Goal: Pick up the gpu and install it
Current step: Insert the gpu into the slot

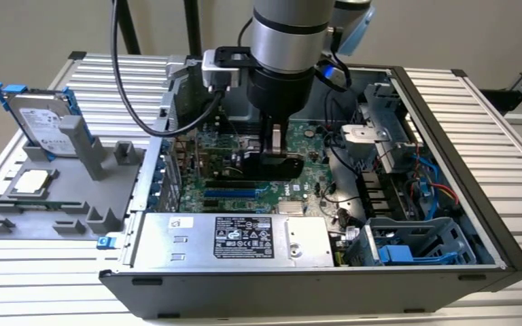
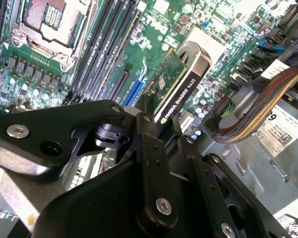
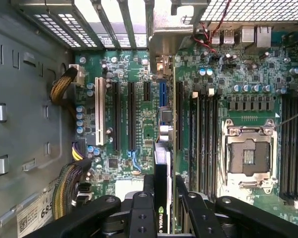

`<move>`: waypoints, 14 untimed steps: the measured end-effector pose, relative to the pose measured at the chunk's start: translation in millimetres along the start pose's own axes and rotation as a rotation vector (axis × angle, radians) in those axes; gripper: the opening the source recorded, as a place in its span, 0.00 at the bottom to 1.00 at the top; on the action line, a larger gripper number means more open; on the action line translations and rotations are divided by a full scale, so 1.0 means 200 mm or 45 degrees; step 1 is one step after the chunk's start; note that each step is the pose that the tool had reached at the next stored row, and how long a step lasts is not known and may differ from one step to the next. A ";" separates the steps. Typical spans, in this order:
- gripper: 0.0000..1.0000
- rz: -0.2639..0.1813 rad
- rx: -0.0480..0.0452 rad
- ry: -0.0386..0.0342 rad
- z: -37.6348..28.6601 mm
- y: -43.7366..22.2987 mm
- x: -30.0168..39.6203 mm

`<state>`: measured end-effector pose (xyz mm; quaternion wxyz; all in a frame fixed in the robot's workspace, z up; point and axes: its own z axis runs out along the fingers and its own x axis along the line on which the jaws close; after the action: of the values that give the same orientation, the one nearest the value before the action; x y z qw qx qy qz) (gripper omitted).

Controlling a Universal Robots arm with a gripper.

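My gripper (image 1: 277, 151) reaches down into the open computer case (image 1: 442, 115) and is shut on the gpu (image 1: 276, 167). In the second wrist view the gpu (image 2: 175, 90) is a thin card with a green board face and a black edge strip, held edge-on between the black fingers (image 2: 150, 130). In the first wrist view the gripper (image 3: 164, 187) holds the gpu (image 3: 161, 161) just over the large green motherboard (image 3: 139, 74). There the card runs parallel to the black expansion slots (image 3: 130, 116) and sits in line with a short blue slot (image 3: 162, 94).
A silver hard drive in a blue frame (image 1: 43, 125) stands on a grey fixture (image 1: 52, 204) at the exterior view's left. A power supply (image 1: 234, 238) fills the case's near side. Braided cables (image 2: 253, 109), a CPU socket (image 3: 251, 153) and a blue drive cage (image 1: 415, 251) surround the slots.
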<state>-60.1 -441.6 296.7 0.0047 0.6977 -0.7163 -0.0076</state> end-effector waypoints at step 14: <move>0.00 0.000 0.000 -0.0003 0.011 0.016 0.000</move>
<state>-63.4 -441.6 294.6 0.0048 0.6977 -0.7163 -0.0078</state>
